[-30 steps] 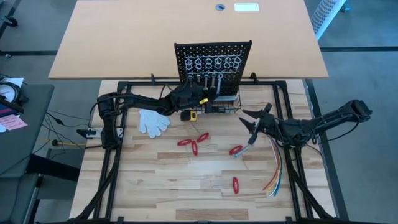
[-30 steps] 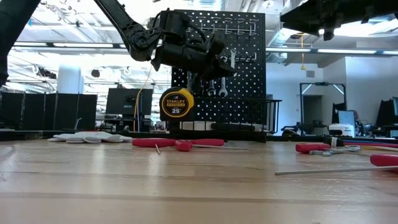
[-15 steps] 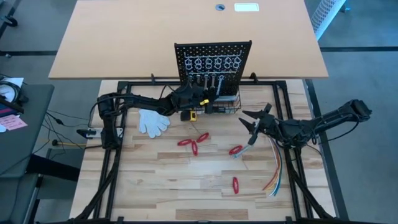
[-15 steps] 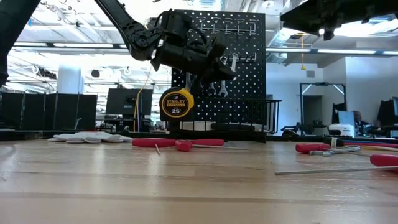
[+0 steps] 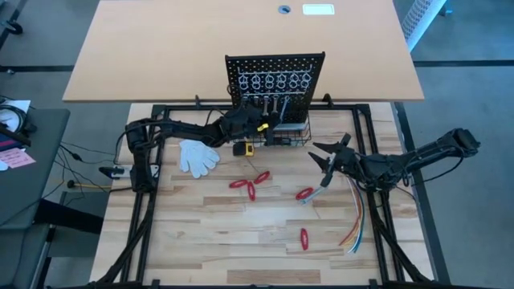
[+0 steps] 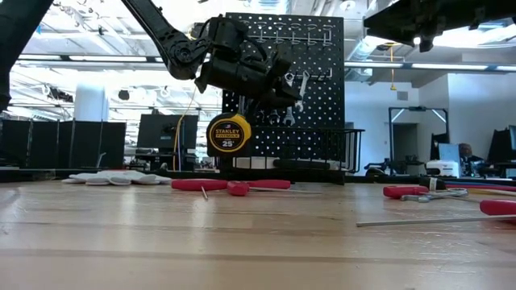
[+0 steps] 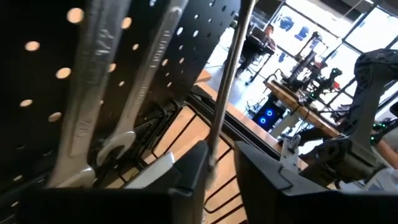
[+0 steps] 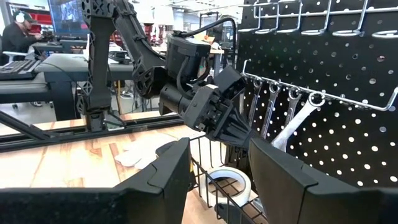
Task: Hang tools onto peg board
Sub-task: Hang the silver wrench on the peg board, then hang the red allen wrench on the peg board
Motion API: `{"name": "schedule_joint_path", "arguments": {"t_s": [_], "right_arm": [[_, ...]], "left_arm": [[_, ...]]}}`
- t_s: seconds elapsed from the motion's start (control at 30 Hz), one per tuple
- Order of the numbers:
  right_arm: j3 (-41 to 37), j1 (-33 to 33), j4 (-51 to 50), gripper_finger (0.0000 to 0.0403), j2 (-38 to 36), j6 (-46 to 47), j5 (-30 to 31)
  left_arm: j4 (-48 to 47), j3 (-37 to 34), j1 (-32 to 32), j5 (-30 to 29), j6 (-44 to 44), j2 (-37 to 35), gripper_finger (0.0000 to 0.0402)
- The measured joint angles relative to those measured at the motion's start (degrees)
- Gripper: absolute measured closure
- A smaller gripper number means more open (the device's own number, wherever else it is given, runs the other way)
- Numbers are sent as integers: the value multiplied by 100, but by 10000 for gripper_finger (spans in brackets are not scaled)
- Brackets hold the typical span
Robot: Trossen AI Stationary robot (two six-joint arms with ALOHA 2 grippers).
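The black peg board (image 5: 273, 68) stands at the table's far side, with pale ring hooks and a wire basket (image 5: 293, 136) at its base. Several silver wrenches (image 7: 93, 99) hang on it. My left gripper (image 5: 261, 124) is at the board's front, opening around a slim silver wrench (image 8: 297, 121). My right gripper (image 5: 324, 156) is open and empty, off to the board's right and above the table. Several red-handled tools (image 5: 250, 186) lie on the wooden table, with one more (image 5: 304, 238) lying nearer the front. My left gripper (image 7: 217, 158) is letting go of the wrench's shaft (image 7: 214, 134), toward its lower end. The fingers reach toward the board from the table's left. The wrench is clear of the table and tilted. Its upper ring end (image 8: 317, 98) is at the board's hook rail.
A yellow tape measure (image 6: 229, 134) sits in front of the board. A white glove (image 5: 197, 156) lies left of it. A bundle of coloured wires (image 5: 357, 225) lies at the right. A roll of tape (image 8: 230, 180) sits in the basket.
My left gripper has barely moved and is now opening around the wrench. The wrench stood nearly upright before and now leans.
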Motion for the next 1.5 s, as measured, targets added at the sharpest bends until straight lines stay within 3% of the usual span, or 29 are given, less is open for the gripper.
{"name": "schedule_joint_path", "arguments": {"t_s": [0.17, 0.37, 0.6, 0.73, 0.93, 1.1, 1.27, 1.4, 1.5], "right_arm": [[0, 0, -25, 232, 0, 7, 0], [0, 0, -146, 232, 0, 6, 0], [0, 0, -398, 232, 2, 115, -83], [0, 0, -634, 224, 0, 142, -297], [29, -62, -1210, 198, 121, 146, -310], [654, -71, -2479, 195, 193, 580, -1371], [938, -9, -3682, 203, 439, 1271, -2745], [943, 377, -4094, 205, 999, 1661, -3224], [938, 833, -4599, 206, 1502, 2149, -3220]], "left_arm": [[0, 0, 38, 145, 88, 0, 284], [-254, -2, 38, 674, 258, -294, 272], [-1451, -2, -238, 671, 1030, -977, 272], [-2079, -2, -615, 87, 1663, -1511, 272], [-2893, -2, -1440, -1304, 2465, -2160, 272], [-3234, -2, -2014, -2133, 2979, -2514, 272], [-3334, -2, -2390, -2269, 3519, -2592, 272], [-3335, -2, -2546, -2280, 3760, -2592, 272], [-3334, -2, -2589, -2278, 3769, -2592, 272]]}}
